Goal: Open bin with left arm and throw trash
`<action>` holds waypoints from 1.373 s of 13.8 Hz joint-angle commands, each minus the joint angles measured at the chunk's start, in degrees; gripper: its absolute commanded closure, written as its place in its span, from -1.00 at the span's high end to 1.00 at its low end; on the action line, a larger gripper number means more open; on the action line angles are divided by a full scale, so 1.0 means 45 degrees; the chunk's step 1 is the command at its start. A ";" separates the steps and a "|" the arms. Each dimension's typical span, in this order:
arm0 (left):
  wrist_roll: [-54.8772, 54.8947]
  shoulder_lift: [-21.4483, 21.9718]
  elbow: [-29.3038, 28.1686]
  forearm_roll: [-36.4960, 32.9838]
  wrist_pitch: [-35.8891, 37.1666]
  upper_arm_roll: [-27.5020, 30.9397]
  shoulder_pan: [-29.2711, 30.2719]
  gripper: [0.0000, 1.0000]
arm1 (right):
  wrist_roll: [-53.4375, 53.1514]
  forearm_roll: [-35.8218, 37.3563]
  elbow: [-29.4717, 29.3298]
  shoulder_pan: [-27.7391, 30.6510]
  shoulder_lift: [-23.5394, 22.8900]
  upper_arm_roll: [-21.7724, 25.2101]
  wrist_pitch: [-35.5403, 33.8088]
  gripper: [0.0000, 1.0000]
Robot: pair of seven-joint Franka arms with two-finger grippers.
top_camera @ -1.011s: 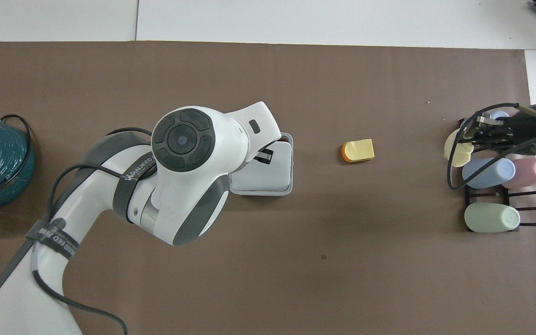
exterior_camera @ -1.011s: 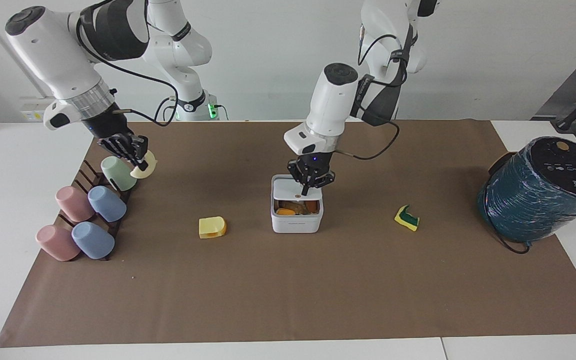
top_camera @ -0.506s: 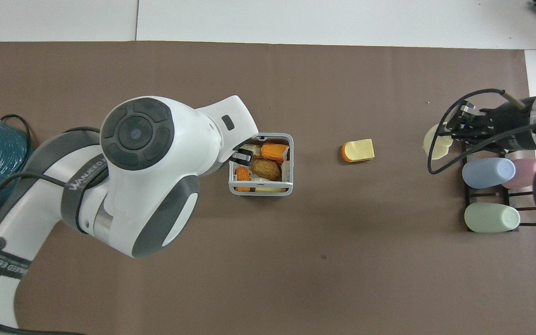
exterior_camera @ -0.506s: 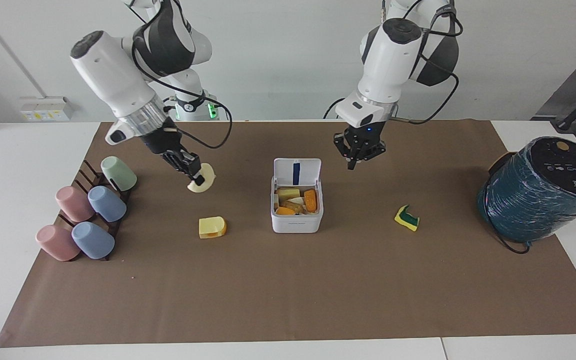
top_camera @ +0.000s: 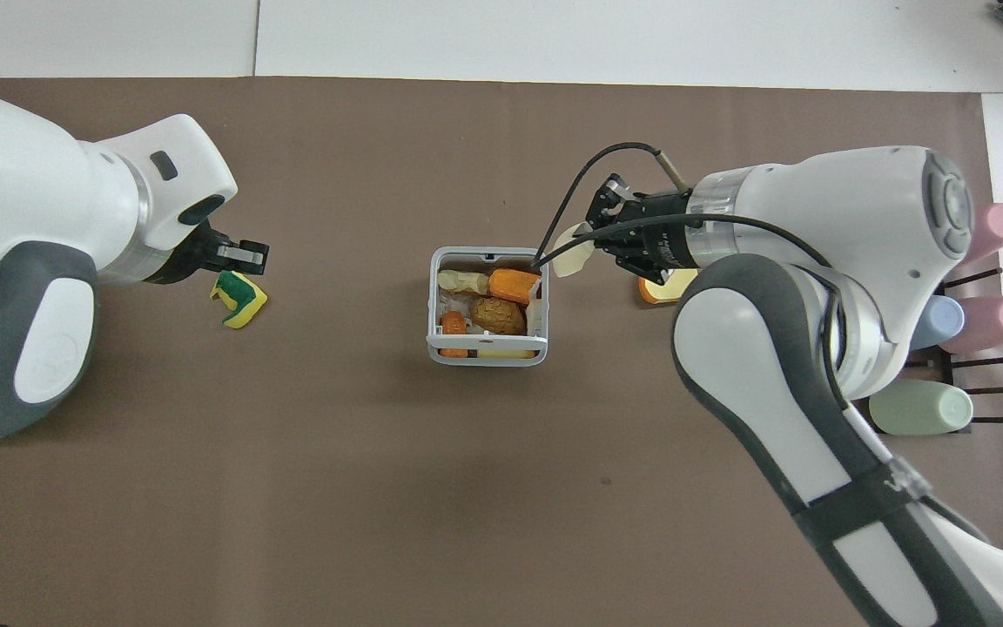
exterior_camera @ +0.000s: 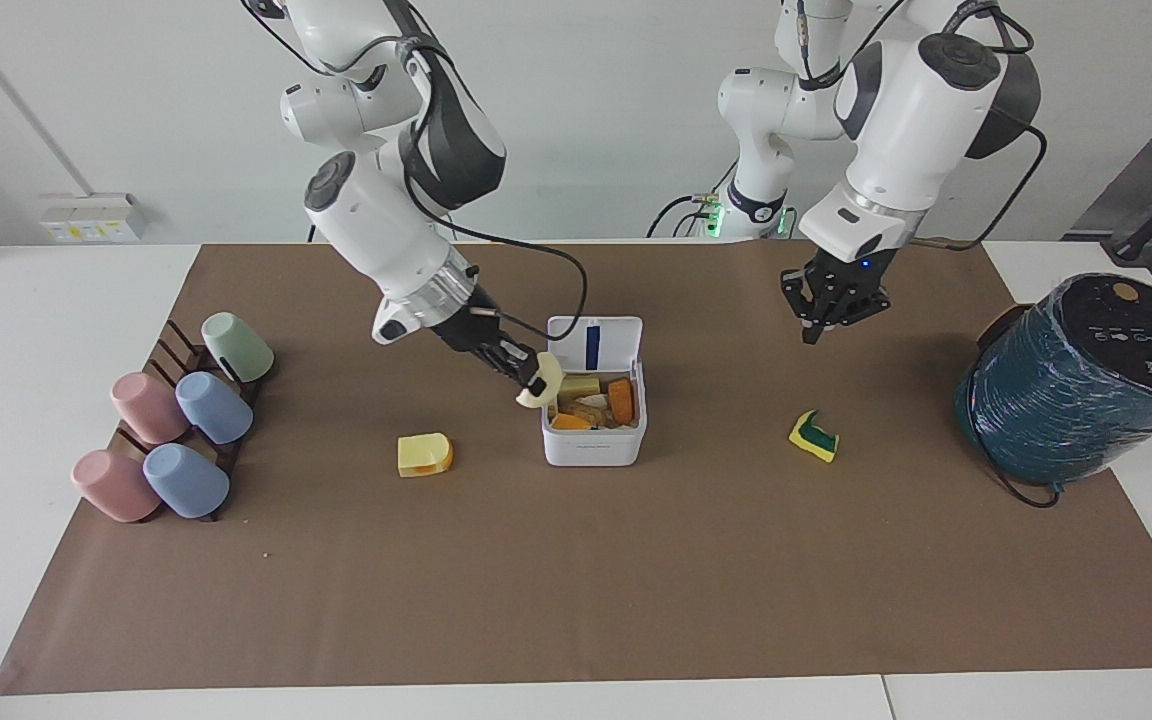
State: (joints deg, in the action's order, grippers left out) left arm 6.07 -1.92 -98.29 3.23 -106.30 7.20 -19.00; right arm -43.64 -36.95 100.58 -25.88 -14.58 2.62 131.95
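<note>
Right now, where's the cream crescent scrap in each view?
Facing view: the pale cream crescent hangs in the right gripper, at the rim of the open bin on the right arm's side.
Overhead view: the same crescent shows just off the bin's rim, at the gripper's tip.
Shared landmark: the white bin, lid up, scraps inside.

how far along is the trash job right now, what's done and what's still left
Done: the bin stands with its lid up, scraps showing inside. In hand: the right gripper holds the cream crescent at the bin's rim, not yet dropped. The left gripper moves through the air, toward its own end of the table. Left: the yellow chunk and the sponge bit lie on the mat.
</note>
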 commanded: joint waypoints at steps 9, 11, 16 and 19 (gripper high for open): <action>0.3223 0.0740 0.1250 -0.0172 0.2699 -0.0116 0.2874 1.00 | -0.0244 -0.0402 -0.0203 -0.0850 -0.1096 0.0062 0.0678 1.00; 0.3144 0.0409 0.2753 -0.0172 0.4318 -0.0136 0.2913 1.00 | -0.0225 -0.0285 -0.0203 -0.0850 -0.1096 0.0062 0.0678 1.00; 0.0416 0.0153 0.3678 -0.0152 0.5283 -0.0155 0.2992 1.00 | -0.0108 0.3138 -0.0262 -0.0112 0.0054 0.0257 0.0308 1.00; 0.0117 0.0348 0.3192 -0.0152 0.5051 -0.0175 0.2990 1.00 | 0.1405 0.6020 0.0281 0.1429 0.0231 0.0218 0.0131 1.00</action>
State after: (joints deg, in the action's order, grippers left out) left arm 7.96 -0.19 -84.00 3.21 -84.29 6.61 -5.70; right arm -43.08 -14.07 99.11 -23.49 -14.35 4.18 132.69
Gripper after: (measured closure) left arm 0.000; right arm 0.000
